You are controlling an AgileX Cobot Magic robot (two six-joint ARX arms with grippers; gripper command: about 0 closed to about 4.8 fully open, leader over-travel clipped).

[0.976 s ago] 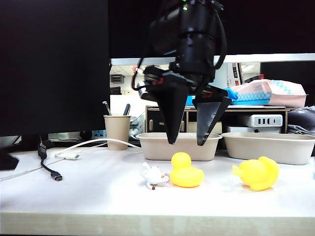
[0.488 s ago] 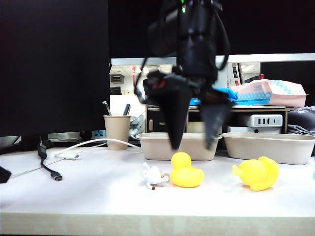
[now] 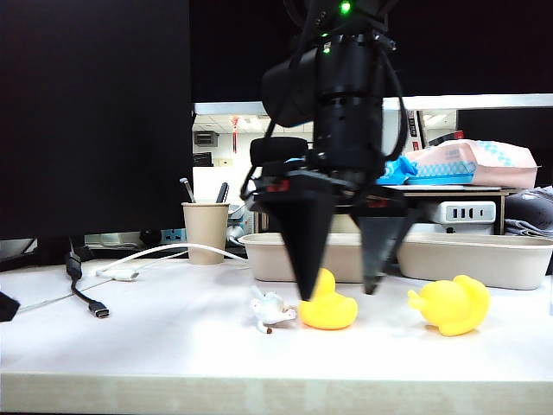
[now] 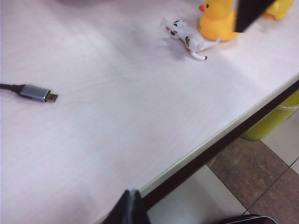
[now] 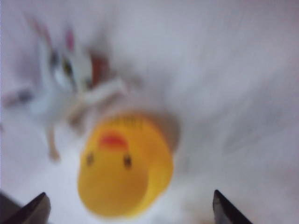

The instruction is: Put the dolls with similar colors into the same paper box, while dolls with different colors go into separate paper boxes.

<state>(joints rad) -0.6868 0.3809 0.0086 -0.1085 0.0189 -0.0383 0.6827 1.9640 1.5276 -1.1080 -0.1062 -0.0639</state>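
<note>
The nearer yellow duck [image 3: 327, 304] sits upright on the pale surface [image 3: 173, 346], glossy and rounded, with an orange beak and dark dot eyes that show in the blurred right wrist view [image 5: 124, 163]. Touching or just beside it lies the tiny white figurine [image 3: 270, 309], on its side, with dark patches and thin limbs [image 4: 189, 39]. The second yellow duck [image 3: 451, 304] rests well apart, nearer the right end of the surface.

The right hand [image 3: 337, 285] hangs straight down over the nearer duck, its two black tapered fingers [image 3: 308, 251] spread wide, one on each side of the duck's head; neither fingertip clearly touches it. The dark, bulky arm rises straight up behind it.

Behind the ducks stand two long shallow beige pulp-paper boxes with rolled rims and sloped walls: one [image 3: 268, 255] partly hidden by the hand, the other [image 3: 484, 258] to its right. What lies inside them cannot be seen.

The left hand [image 4: 131, 212] shows only as a dark tip hovering beyond the surface's front edge, over the tiled floor [image 4: 243, 186]; it is pressed together.

Further left on the surface stand a beige paper cup with pens [image 3: 206, 230], a white cable [image 3: 164, 252], and a black cable with a metal plug [image 4: 35, 92].
</note>
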